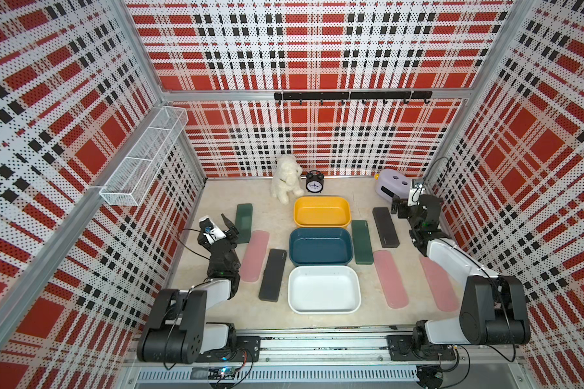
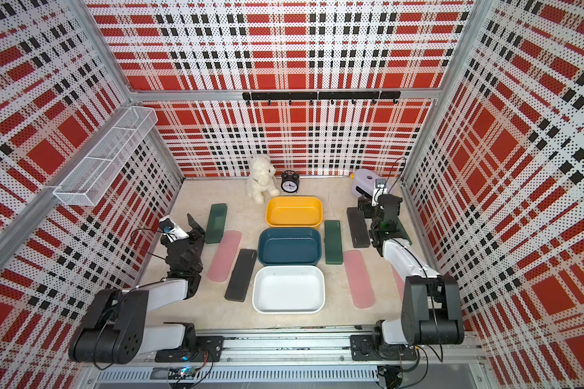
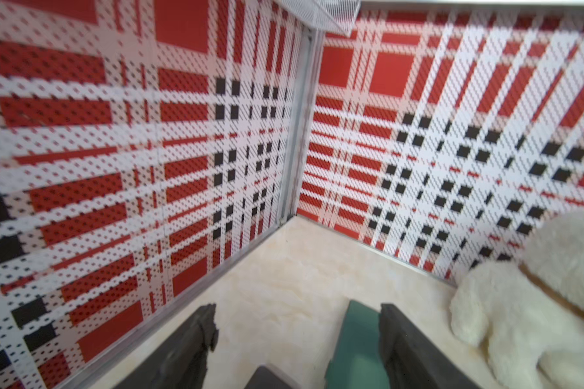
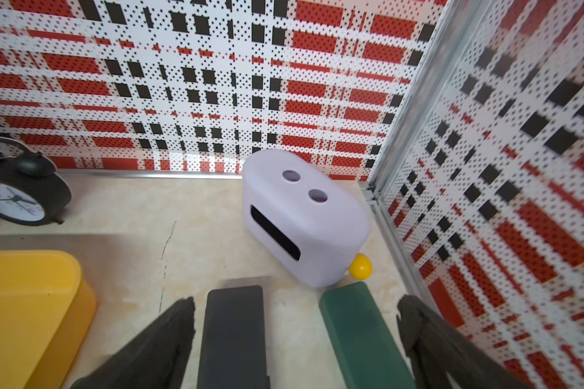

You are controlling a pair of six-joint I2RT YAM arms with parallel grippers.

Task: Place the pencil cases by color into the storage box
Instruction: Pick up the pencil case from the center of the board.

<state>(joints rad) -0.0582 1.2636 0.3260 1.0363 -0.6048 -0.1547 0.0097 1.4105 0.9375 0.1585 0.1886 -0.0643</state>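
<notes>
Reaching forward low, left fingers [image 3: 189, 347] spread around dark green case [image 3: 358, 340]

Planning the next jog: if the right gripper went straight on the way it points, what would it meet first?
The right gripper would likely meet the lilac box first; the black case and green case lie between its open fingers. Depth is unclear.

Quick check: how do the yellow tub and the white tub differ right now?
Colour: the yellow tub is yellow, the white tub white. Place: the yellow tub is at the row's far end, just in front of the alarm clock; the white tub is at the near end. Both are empty, round-cornered, and in line with the blue tub between them.
</notes>
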